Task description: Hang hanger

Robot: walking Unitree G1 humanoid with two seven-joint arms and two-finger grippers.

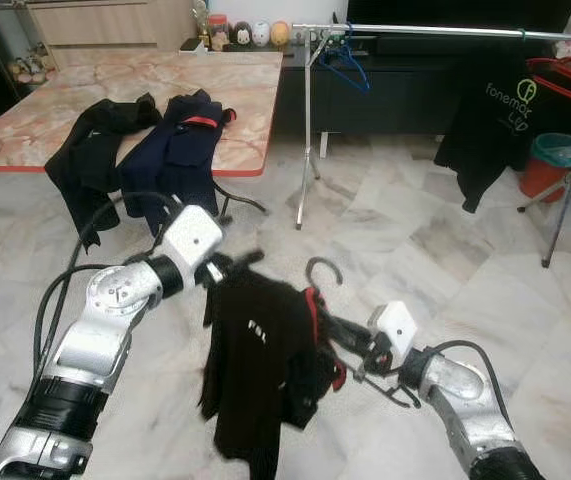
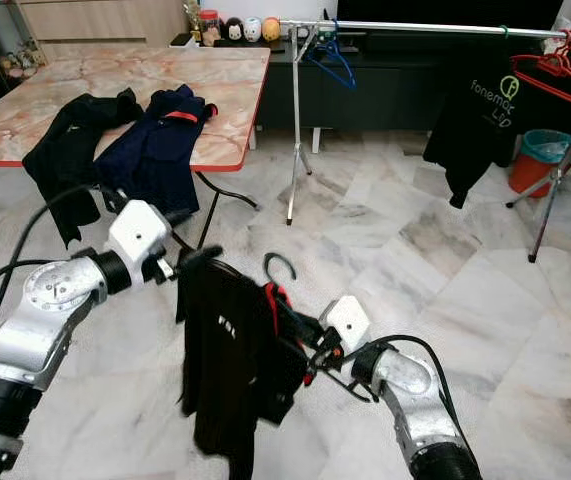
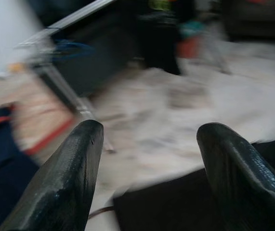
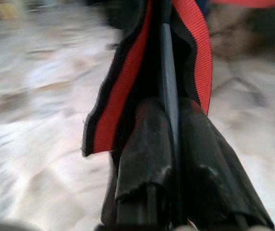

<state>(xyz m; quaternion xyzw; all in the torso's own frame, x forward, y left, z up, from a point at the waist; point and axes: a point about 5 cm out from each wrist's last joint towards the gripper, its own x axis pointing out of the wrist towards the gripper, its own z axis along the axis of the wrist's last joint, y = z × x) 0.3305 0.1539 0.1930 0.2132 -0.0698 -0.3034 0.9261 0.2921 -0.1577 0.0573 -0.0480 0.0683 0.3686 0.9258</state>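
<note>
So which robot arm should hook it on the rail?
Probably the right: its tool is shut on the hanger carrying the black shirt. The left tool is open.

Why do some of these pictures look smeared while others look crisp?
Left wrist view: fingers sharp, room behind smeared. Right wrist view: floor blurred, hanger and red trim fairly clear. Both eye views: evenly lit and mostly sharp, the black shirt slightly soft.

A black shirt (image 1: 255, 360) with red collar trim hangs on a black hanger (image 1: 323, 272). The surface (image 1: 115, 90) is pinkish marble-patterned with a red edge. The floor (image 1: 415, 250) is white-grey marble. The tools' fingers (image 3: 65, 183) are black.
</note>
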